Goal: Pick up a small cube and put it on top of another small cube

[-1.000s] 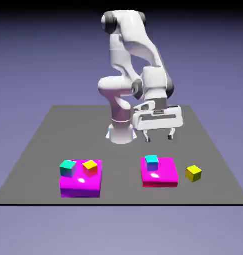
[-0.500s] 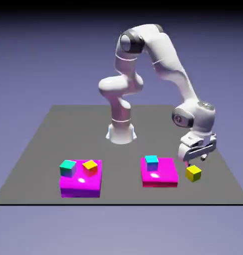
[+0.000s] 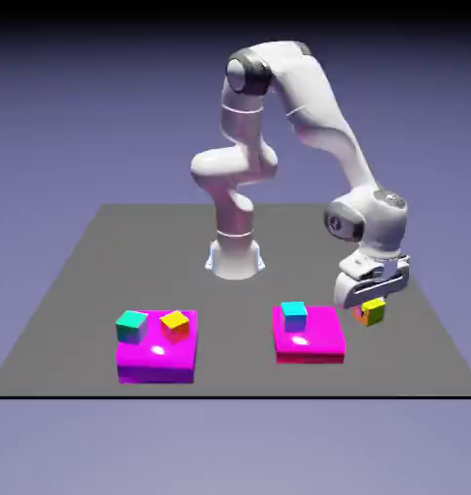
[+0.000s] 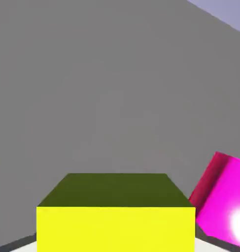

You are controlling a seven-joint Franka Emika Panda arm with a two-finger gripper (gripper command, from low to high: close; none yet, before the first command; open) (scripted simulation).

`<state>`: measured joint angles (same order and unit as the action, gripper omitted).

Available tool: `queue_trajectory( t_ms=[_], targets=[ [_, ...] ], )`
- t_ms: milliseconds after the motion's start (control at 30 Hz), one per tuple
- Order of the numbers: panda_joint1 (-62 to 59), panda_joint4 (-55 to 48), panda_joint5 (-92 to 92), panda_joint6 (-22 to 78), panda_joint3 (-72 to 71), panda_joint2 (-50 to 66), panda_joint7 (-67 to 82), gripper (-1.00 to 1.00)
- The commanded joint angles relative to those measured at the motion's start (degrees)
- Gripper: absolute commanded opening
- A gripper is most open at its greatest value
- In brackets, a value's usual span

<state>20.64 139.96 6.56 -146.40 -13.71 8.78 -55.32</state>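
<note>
Since it looks like a small rigid block, the yellow cube [image 3: 373, 312] should be light and stiff, maybe a bit slick, so I'd grip it square on two opposite side faces. It's between the fingers of the claw [image 4: 116, 241], which is closed onto it, near the smaller magenta block [image 3: 309, 334]; can't really tell its clearance off the table [image 3: 229, 353].

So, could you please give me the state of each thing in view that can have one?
Tool: closed on the yellow cube
Yellow cube: gripped, off the table
Cyan cube: resting on the smaller magenta block
Green cube: resting on the larger magenta block
Orange cube: beside the green cube, same block
</note>
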Motion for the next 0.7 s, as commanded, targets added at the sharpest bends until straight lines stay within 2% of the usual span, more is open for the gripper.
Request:
queue_trajectory(
  t_ms=[0,333,567,600,667],
  targets=[
    [-0.70,1.18,-0.75,0.82,0.70,-2.08,1.94,-1.00],
    [-7.09,12.17,-8.38,8.33,7.03,-21.36,20.46,-1.00],
    [-7.09,14.45,-6.57,-4.34,7.21,-10.92,19.11,-1.00],
    [-7.09,14.45,-6.57,-4.34,7.21,-10.92,19.11,1.00],
    [-7.09,14.00,-6.93,-1.85,7.17,-12.97,19.37,1.00]
  ],
)
